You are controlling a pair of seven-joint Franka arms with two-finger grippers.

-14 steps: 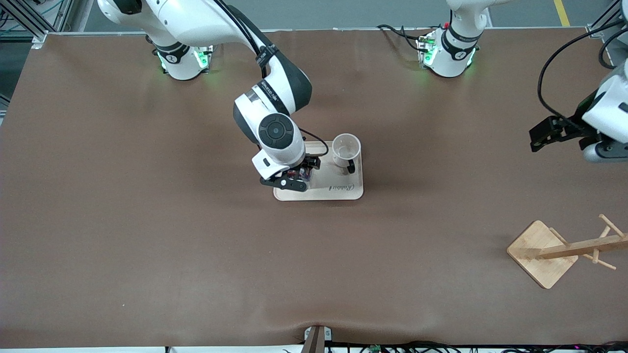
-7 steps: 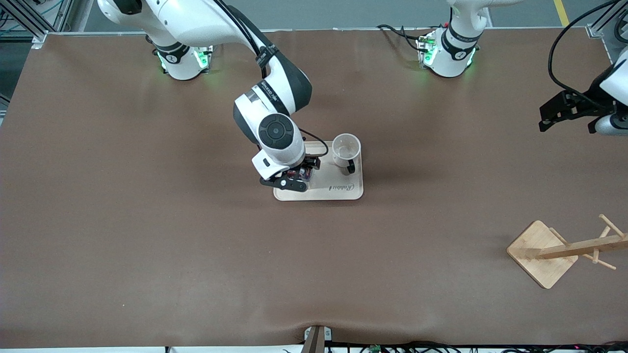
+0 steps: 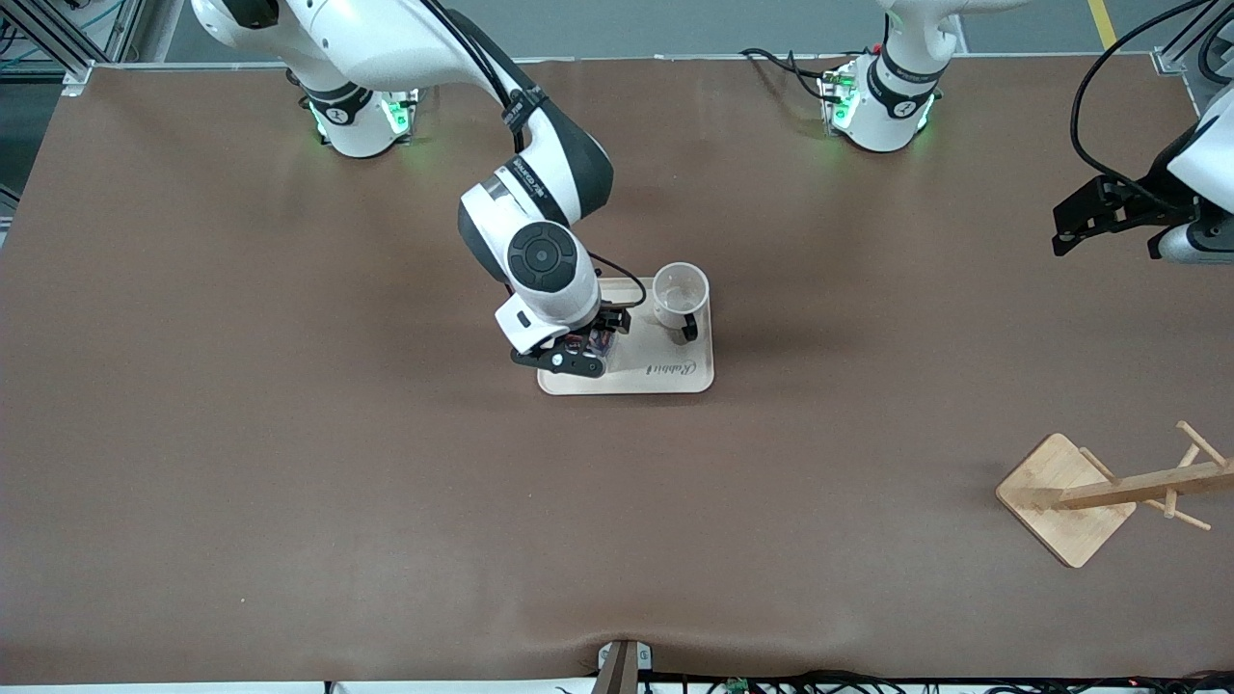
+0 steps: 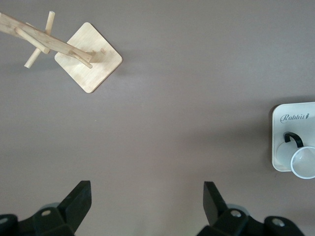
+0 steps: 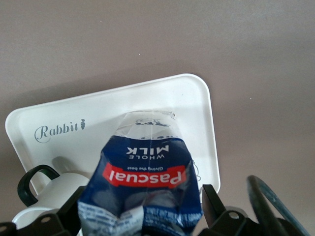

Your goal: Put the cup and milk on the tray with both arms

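Observation:
The milk carton (image 5: 147,172), dark blue with a red label, stands on the cream tray (image 3: 665,371) at the end toward the right arm. My right gripper (image 3: 583,349) is open around the carton, with one finger on each side of it (image 5: 142,209). The carton's cap is hidden. The white cup (image 3: 681,291) with a black handle stands upright on the tray beside the carton, toward the left arm's end. It also shows in the right wrist view (image 5: 56,189). My left gripper (image 3: 1070,224) is open and empty, high over the table's left-arm end (image 4: 146,206). The left wrist view also shows the tray (image 4: 295,105) and the cup (image 4: 303,162).
A wooden mug rack (image 3: 1070,496) on a square base lies near the left arm's end, nearer to the camera than the tray. It also shows in the left wrist view (image 4: 88,64). Brown cloth covers the table.
My left gripper has moved from over the table toward the left arm's base side and stays open. The right gripper, milk carton and cup have not moved.

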